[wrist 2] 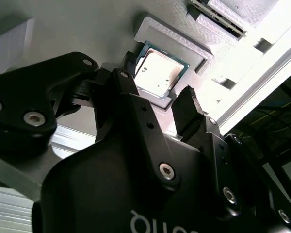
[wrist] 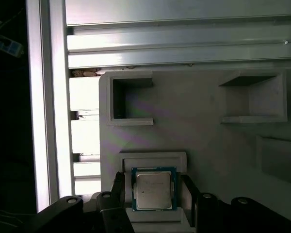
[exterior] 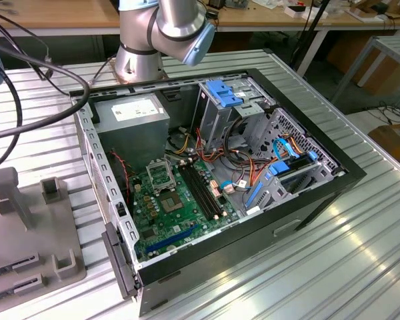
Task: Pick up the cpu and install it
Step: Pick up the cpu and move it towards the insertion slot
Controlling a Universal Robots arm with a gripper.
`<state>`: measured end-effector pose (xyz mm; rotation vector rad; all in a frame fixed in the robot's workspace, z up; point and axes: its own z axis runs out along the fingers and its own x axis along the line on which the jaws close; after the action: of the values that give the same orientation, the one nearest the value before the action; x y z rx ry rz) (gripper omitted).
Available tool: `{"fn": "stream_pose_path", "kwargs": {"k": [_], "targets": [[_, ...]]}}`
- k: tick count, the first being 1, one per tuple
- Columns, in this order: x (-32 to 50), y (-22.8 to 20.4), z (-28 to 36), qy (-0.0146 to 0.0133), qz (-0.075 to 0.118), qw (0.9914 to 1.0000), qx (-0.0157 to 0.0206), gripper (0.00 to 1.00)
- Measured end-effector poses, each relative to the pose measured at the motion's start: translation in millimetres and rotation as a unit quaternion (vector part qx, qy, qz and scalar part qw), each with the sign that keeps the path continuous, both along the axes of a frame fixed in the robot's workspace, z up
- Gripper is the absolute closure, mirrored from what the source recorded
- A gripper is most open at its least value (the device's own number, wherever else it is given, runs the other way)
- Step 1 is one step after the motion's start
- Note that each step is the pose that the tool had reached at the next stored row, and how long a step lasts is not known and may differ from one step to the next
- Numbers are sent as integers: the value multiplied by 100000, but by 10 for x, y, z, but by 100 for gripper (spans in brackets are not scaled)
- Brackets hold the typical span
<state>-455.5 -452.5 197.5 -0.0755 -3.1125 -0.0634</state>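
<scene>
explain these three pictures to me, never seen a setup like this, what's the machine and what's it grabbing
It is a robot arm standing on a ribbed metal table. The exterior view is taken from off the arm and shows an open computer case with its green motherboard exposed. Both wrist views come from cameras riding near the arm's end, looking past its black pincer. There a small silver cpu lies in a grey holder. The pincer is open, with one finger on either side of the cpu, holding nothing yet.
</scene>
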Motion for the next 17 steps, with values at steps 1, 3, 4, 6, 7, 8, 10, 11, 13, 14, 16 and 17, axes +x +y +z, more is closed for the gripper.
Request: {"fn": "stream_pose_path", "kwargs": {"k": [1,3,4,6,7,8,10,11,13,14,16,17], "targets": [[0,0,-8,-2,0,100000,0,43],[0,0,-23,2,2,100000,-3,43],[0,0,-30,7,2,100000,-5,43],[-1,-2,-40,14,0,100000,-12,43],[0,-4,-44,2,6,100000,-5,43],[0,-8,-46,4,6,100000,-4,43],[-1,-14,-46,8,2,100000,-7,43],[-1,-15,-46,4,-3,100000,-7,43],[0,-20,-46,1,3,100000,-6,43],[0,-25,-47,1,12,100000,-6,43],[-1,-36,-46,4,23,100000,-10,43],[-1,-38,-46,6,31,100000,-13,43]]}}
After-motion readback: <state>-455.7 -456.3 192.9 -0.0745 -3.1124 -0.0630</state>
